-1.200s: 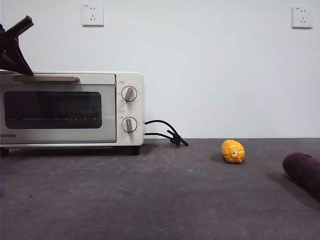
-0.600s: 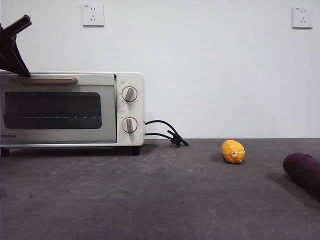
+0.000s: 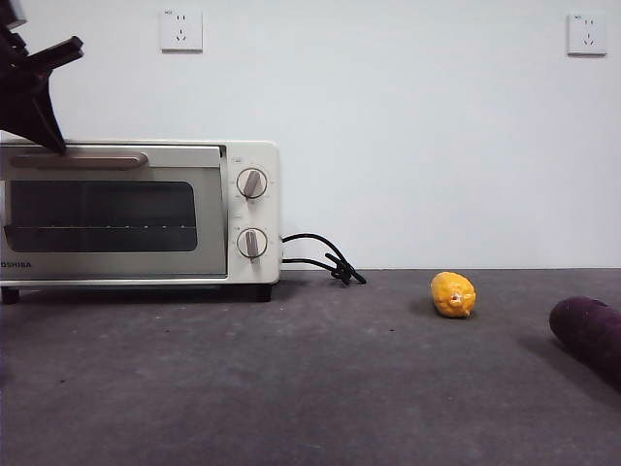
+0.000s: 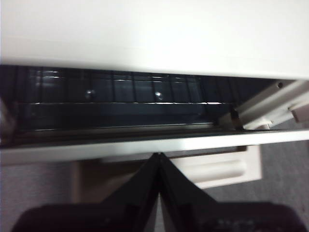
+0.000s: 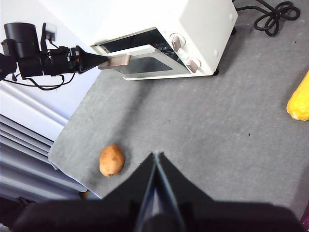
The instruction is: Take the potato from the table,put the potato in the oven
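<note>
The left gripper (image 5: pixel 99 61), jaws shut and pressed against the oven (image 3: pixel 243 209) handle (image 3: pixel 82 160), could slip, snapping the door shut.

Left hand (image 5: pixel 104 61): its 2 jaws are pressed together at the tips, arm extended level from the side. Right hand (image 5: pixel 156 157): raised high, looking down, 2 jaws meeting at a point, nothing between them.

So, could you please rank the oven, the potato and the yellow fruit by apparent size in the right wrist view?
1. Oven, largest.
2. Potato.
3. Yellow fruit: unsure, cut off by the edge.
</note>
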Controlling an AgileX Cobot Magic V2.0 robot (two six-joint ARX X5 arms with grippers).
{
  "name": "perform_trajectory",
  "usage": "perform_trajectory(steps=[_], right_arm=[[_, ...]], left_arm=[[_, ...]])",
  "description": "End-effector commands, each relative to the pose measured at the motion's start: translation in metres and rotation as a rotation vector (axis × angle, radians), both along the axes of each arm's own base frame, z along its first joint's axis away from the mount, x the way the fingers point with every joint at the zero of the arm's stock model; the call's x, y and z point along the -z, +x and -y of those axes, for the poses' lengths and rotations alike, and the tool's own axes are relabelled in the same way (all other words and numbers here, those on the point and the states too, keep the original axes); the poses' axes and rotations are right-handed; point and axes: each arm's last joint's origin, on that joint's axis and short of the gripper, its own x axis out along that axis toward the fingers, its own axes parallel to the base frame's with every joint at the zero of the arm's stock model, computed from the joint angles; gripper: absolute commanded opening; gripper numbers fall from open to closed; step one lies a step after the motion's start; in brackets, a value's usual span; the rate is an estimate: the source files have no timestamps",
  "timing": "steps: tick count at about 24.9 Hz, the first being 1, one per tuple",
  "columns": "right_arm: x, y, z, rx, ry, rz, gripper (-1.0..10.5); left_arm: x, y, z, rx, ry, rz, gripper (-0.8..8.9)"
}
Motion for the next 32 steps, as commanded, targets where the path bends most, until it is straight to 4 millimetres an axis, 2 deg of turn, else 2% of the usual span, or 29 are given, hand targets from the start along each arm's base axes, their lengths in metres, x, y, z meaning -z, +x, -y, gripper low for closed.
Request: perform_trajectory(steps=[1,13,32], right_arm=[[-0.001,-0.002,0.000,-0.009,-0.005,0.006,0.0],[-0.002,-0.005,0.000,-0.011,-0.009,0.019,0.0],[-0.001,-0.007,0.000,-0.018,-0.019,0.008,0.0]], left_arm=[[0.047,0.001,0.006,0.018,0.041,-0.206,-0.05],[0.050,-0.004,0.022,0.058,0.142,-0.258,-0.06],[0.053,-0.009,0.022,0.058,0.194,-0.314,-0.05]])
